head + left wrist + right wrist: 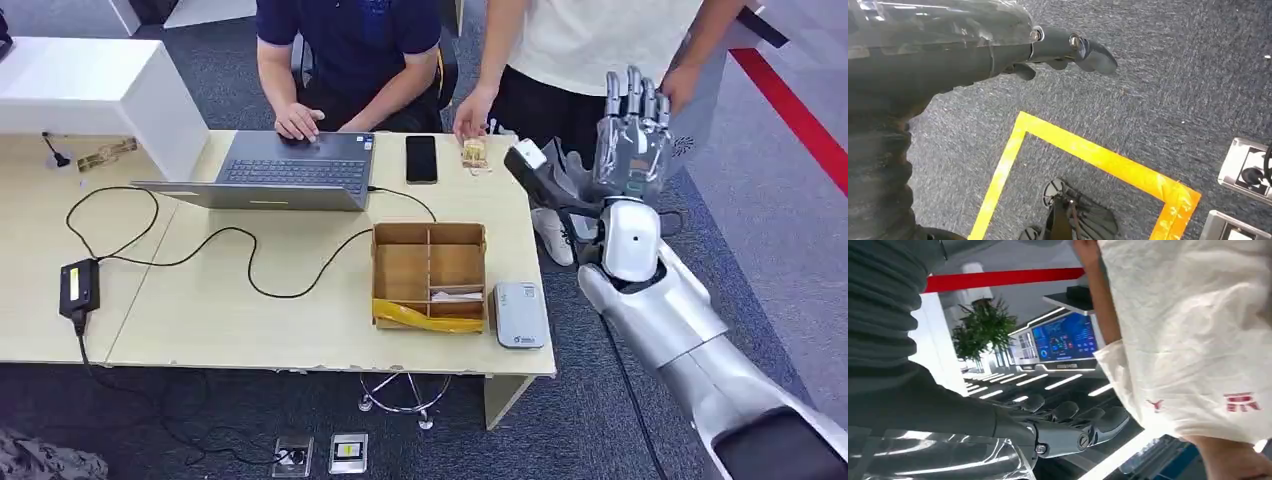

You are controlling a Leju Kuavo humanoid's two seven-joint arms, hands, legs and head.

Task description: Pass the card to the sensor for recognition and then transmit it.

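My right hand (632,135) is raised off the table's right end, fingers straight and apart, with nothing in it. In the right wrist view its fingers (1073,421) stretch toward a person in a white shirt (1193,335). That person's hand (680,85) is just beyond my fingertips. The grey-white sensor (520,314) lies at the table's front right, beside a cardboard divider box (429,275) with a white card (456,295) in one compartment. My left hand (1058,47) hangs over the carpet and holds nothing.
A laptop (290,170), a black phone (421,158) and a small yellowish item (475,153) lie at the table's far side, with one person sitting and another standing behind. A cable runs to a black power brick (79,285). Yellow floor tape (1088,152) and floor sockets (1248,165) are below.
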